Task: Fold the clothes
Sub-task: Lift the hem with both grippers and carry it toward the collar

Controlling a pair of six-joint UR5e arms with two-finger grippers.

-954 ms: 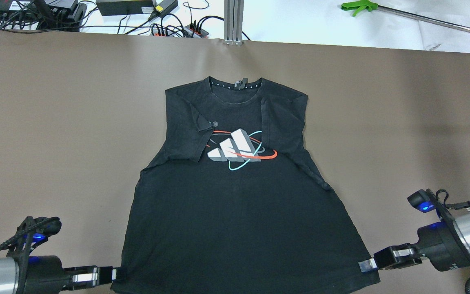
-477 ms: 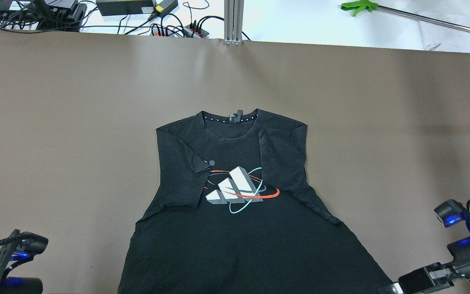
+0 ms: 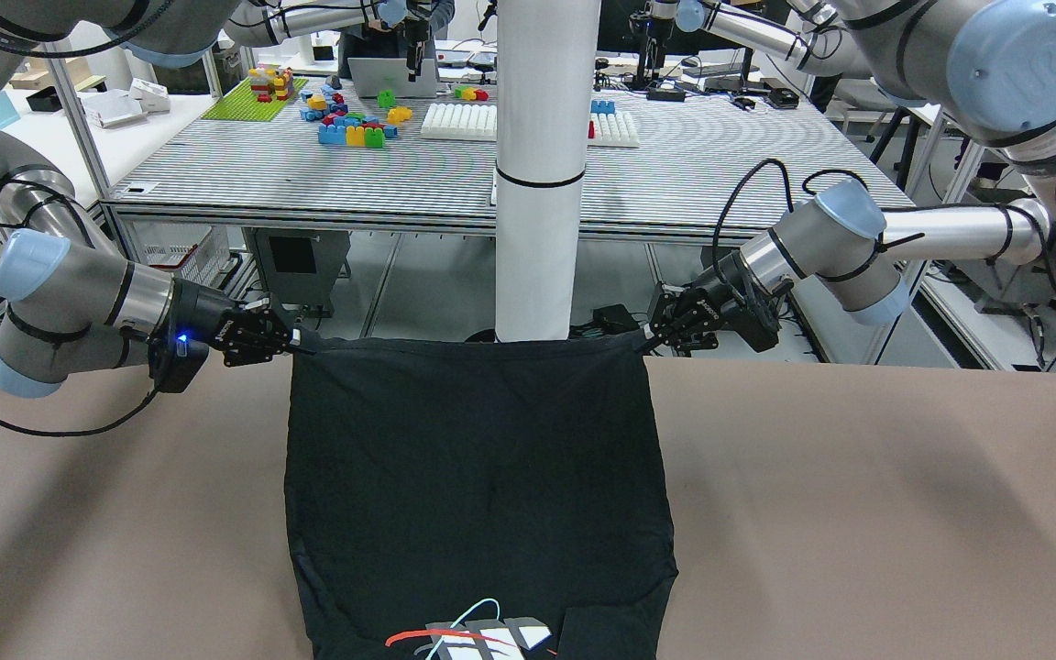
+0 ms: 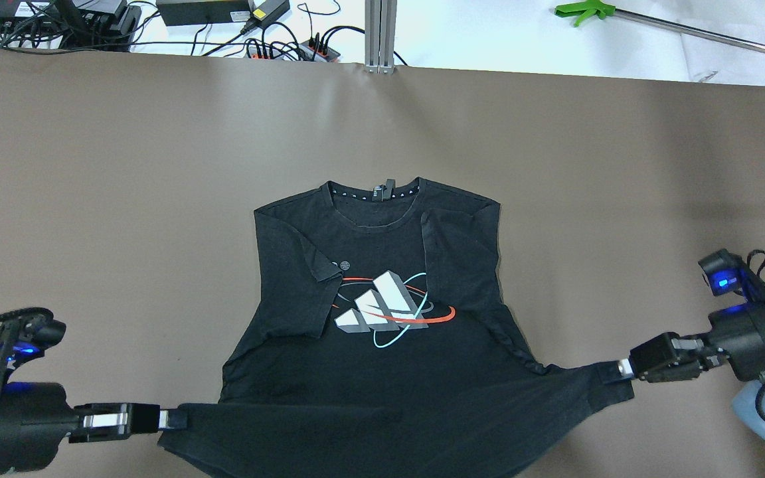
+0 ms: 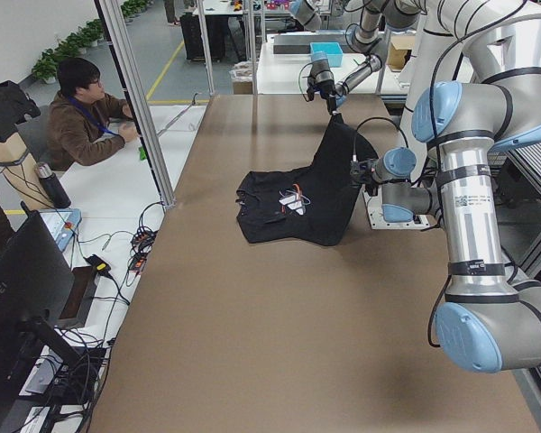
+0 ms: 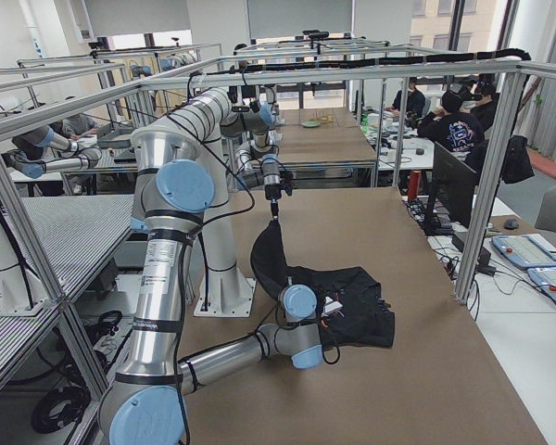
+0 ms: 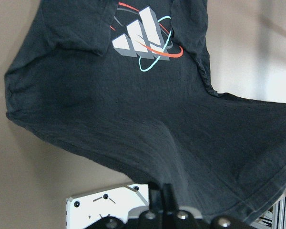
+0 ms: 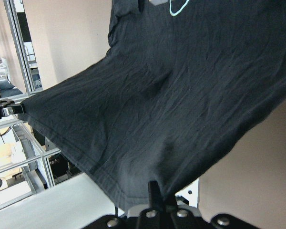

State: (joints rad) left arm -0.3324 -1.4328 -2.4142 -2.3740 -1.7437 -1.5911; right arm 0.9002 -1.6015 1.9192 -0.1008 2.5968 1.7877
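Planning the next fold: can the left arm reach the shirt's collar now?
Probably not: the left gripper is shut on the shirt's hem corner. Nothing covers the collar, but it must let go first.

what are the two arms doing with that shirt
The robot is partway through folding a black T-shirt on the brown table. The left gripper and the right gripper each pinch one corner of the bottom hem and hold it raised off the table, stretched between them. The collar end lies flat, print up, with both sleeves folded inward. The hem has not yet been laid over.
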